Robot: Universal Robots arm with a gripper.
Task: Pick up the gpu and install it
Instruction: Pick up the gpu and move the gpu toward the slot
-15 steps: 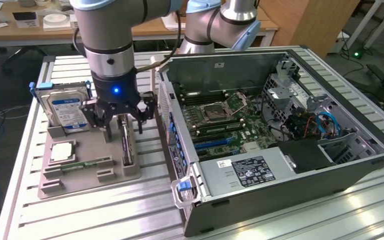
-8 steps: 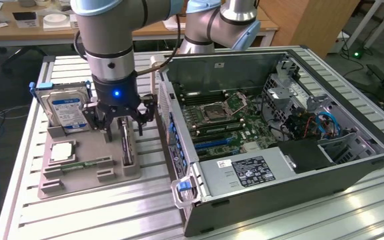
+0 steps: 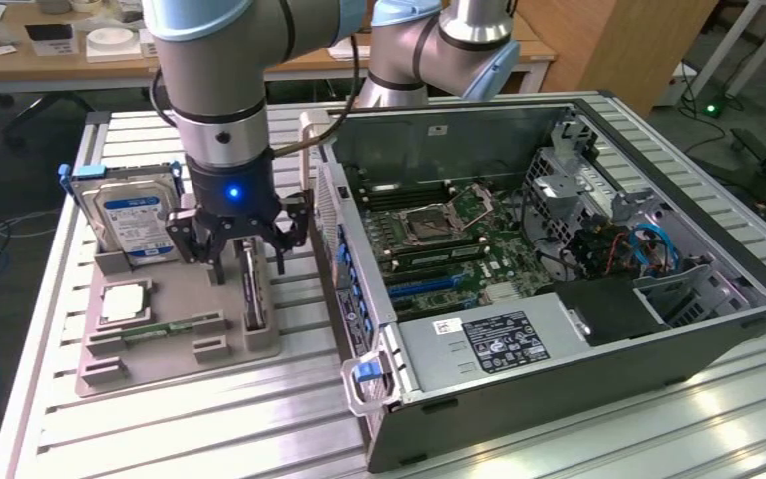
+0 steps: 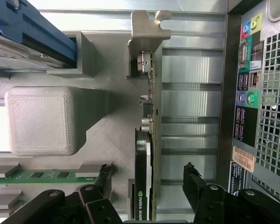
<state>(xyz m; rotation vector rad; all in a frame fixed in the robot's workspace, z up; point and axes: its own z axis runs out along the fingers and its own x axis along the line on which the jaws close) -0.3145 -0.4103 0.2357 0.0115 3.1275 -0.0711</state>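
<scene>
Exterior view, one gpu point(image 3: 254, 299), one hard drive point(image 3: 137, 215), one hand point(image 3: 247, 264)

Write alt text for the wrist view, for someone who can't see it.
The open tool straddles the gpu, touching neither face; the card stands on edge in a grey holder. A green memory stick lies in the same holder, and a computer case shows its rear ports alongside.

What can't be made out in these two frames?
1. Thin black gpu card with silver bracket: wrist view sees it edge-on, faces unseen.
2. Its bottom edge: exterior view, sunk in grey plastic holder tray.
3. Its upper edge: exterior view, partly behind open black gripper.
</scene>
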